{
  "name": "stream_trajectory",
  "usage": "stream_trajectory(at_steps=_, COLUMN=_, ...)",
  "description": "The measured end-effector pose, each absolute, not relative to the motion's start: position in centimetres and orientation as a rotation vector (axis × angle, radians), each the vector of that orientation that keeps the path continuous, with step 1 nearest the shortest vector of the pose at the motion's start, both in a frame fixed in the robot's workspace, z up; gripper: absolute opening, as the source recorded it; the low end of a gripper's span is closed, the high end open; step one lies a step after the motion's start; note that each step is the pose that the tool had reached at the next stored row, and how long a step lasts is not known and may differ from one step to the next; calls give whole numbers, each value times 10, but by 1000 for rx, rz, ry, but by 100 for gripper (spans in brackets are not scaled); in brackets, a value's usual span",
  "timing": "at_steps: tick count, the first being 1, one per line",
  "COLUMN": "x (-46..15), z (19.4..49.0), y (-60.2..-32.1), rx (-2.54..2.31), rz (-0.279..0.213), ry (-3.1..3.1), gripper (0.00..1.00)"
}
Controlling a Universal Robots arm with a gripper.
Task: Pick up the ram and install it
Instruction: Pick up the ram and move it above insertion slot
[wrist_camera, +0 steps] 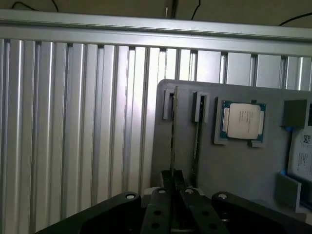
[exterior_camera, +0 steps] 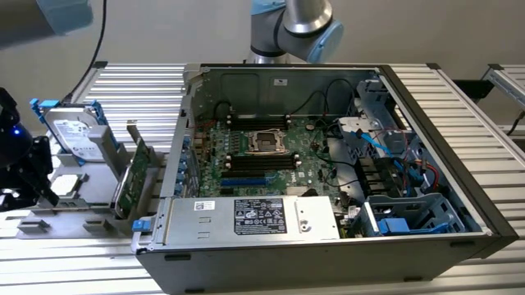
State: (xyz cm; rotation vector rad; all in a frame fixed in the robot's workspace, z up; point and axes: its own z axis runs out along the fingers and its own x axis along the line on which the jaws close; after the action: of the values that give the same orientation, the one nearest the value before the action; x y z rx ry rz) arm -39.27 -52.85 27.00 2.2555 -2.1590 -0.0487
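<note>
The ram [wrist_camera: 173,131] shows edge-on as a thin dark stick, held upright above a slot of the grey holder plate [wrist_camera: 234,165]. My gripper [wrist_camera: 174,189] is shut on the near end of the stick, with one black finger [wrist_camera: 161,197] on each side. In the exterior view the gripper [exterior_camera: 21,184] is a black block at the far left, over the grey holder [exterior_camera: 82,196] beside the open computer case [exterior_camera: 328,184]. The motherboard [exterior_camera: 262,153] lies inside the case, with black memory slots [exterior_camera: 260,163] beside the processor socket [exterior_camera: 267,141].
On the holder plate a second thin strip [wrist_camera: 196,131] stands in the neighbouring slot, with a processor chip [wrist_camera: 243,122] beyond it. A hard drive [exterior_camera: 74,132] and a wider green card [exterior_camera: 135,175] stand upright on the holder. Ribbed aluminium table [wrist_camera: 73,136] surrounds everything.
</note>
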Motion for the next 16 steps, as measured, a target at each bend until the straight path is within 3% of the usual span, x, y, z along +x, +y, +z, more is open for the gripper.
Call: stream_trajectory(at_steps=16, x=-340, z=327, y=-528, rx=2276, rz=-101, ry=-2161, gripper=13)
